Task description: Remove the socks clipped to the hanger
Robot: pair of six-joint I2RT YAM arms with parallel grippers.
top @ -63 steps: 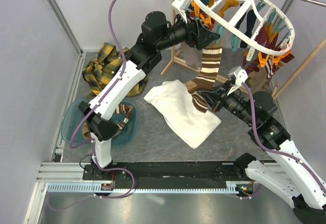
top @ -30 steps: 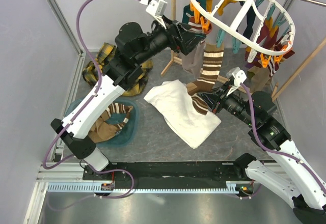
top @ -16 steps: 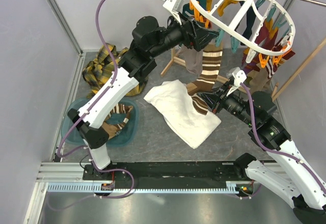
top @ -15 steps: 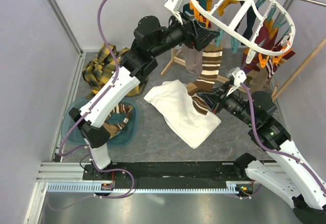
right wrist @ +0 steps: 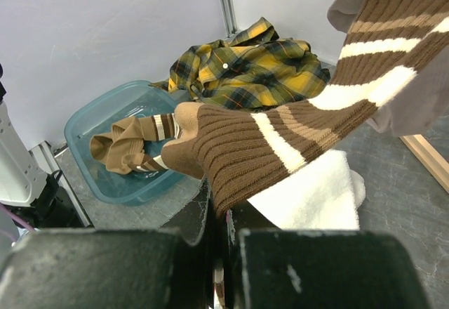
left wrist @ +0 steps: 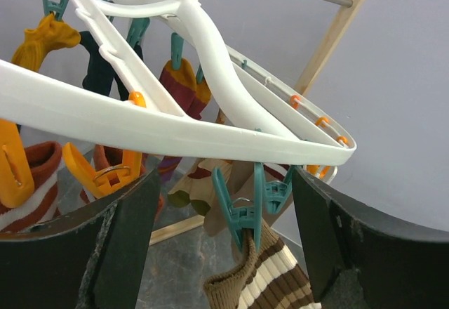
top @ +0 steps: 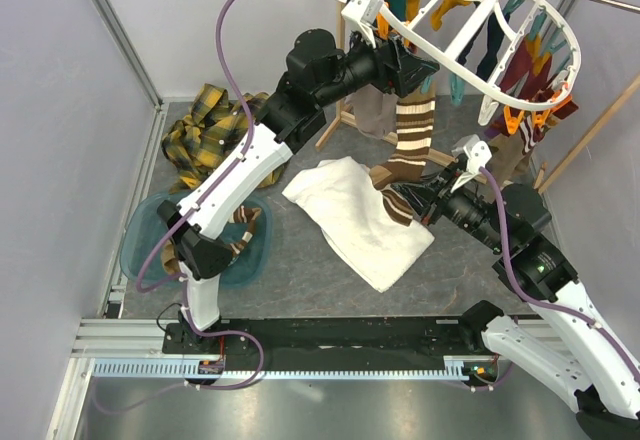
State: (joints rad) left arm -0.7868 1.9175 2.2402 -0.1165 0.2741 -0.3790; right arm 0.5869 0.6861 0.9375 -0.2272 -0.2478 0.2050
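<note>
The white ring hanger [top: 470, 20] hangs at the back right with several socks clipped under it. A brown and cream striped sock [top: 410, 135] hangs from a teal clip [left wrist: 245, 211]. My left gripper [top: 412, 72] is open just under the ring [left wrist: 175, 126], its jaws on either side of that clip and the sock's cuff [left wrist: 270, 281], not touching them. My right gripper [top: 402, 200] is shut on the toe end of the same sock [right wrist: 273, 140] and holds it stretched low over the towel.
A white towel [top: 355, 220] lies mid-floor. A yellow-black plaid shirt [top: 210, 135] lies at the back left. A teal tub [top: 150, 250] holds loose socks [right wrist: 126, 151]. The wooden rack frame [top: 590, 130] stands right of the hanger.
My left arm swung away to the left, then came back up under the hanger ring at the teal clip. My right gripper kept its hold on the striped sock.
</note>
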